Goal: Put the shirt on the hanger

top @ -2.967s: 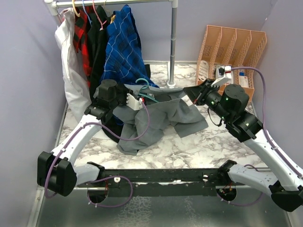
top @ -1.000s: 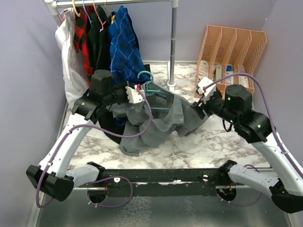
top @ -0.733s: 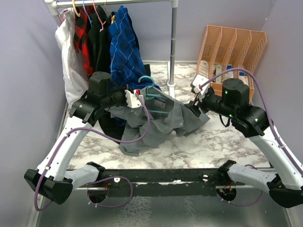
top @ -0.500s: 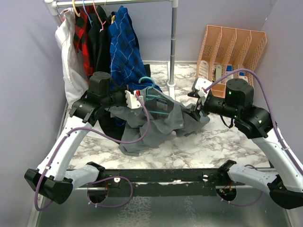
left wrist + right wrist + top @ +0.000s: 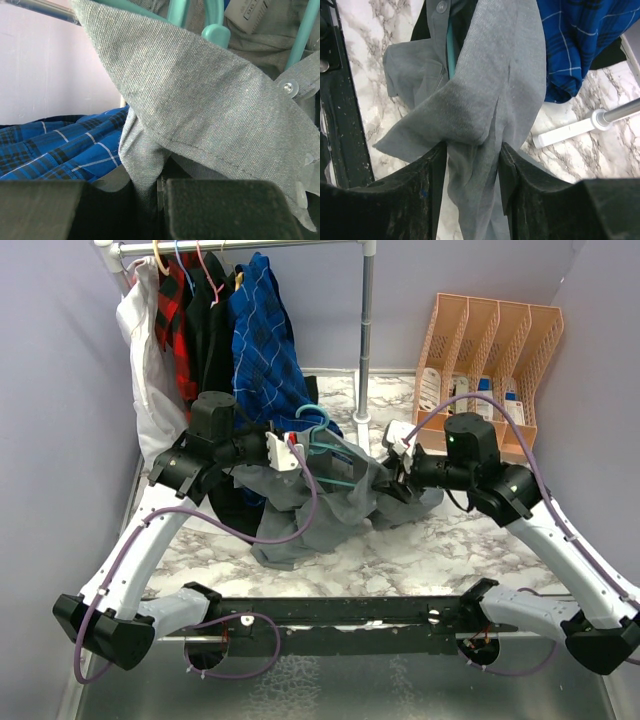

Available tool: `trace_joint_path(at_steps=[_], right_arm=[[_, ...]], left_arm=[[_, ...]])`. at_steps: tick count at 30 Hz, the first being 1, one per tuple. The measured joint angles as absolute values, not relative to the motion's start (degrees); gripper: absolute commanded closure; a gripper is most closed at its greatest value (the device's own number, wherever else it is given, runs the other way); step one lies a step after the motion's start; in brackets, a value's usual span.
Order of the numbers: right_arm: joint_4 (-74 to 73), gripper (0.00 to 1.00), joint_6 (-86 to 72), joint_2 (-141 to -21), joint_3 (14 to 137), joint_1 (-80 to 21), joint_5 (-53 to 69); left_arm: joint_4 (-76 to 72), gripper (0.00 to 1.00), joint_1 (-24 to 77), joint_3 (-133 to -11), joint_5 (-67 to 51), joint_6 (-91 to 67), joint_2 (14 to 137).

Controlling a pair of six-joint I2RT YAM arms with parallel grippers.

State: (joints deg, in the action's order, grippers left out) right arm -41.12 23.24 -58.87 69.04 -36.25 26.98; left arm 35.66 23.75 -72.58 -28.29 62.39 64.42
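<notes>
From above, you see the shirt (image 5: 325,498) bunched mid-bench (image 5: 462,542), with the hanger (image 5: 318,436) poking out at its 12 o'clock. Left wrist: your left end effector (image 5: 160,197) is clenched on a shirt fold, hanger at 1 o'clock. Right wrist: your right end effector (image 5: 472,167) is closing on the shirt

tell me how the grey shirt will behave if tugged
Probably floppy: the shirt bunches into folds at the right gripper. Its lower part pools on the table, so it may drag and stretch rather than move whole.
</notes>
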Motion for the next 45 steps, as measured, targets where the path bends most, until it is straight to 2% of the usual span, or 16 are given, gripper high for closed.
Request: trace_joint_path(at_steps=[8, 14, 25, 36, 40, 45], right_arm=[[-36.62, 0.57, 22.76, -64.07, 69.65, -36.27, 31.29], [-34.2, 0.63, 21.82, -67.13, 72.01, -36.25, 34.74], [-32.05, 0.66, 20.58, -72.97, 76.38, -36.25, 39.35], [-31.07, 0.79, 19.46, -76.62, 76.64, -35.92, 43.29], [-30.11, 0.98, 18.57, -76.88, 76.14, -35.66, 43.77], [-28.93, 0.99, 17.8, -77.08, 75.42, -35.14, 43.24]], left_arm=[[35.68, 1.0, 23.75, -72.58, -28.91, 62.33, 64.47], [35.68, 1.0, 23.75, -72.58, -29.02, 62.26, 65.14], [35.68, 1.0, 23.73, -72.58, -29.36, 61.63, 65.91], [36.6, 1.0, 23.73, -72.62, -30.13, 61.39, 66.67], [37.28, 1.0, 23.68, -72.71, -30.26, 61.21, 66.85], [38.22, 1.0, 23.7, -73.6, -30.72, 60.69, 66.87]])
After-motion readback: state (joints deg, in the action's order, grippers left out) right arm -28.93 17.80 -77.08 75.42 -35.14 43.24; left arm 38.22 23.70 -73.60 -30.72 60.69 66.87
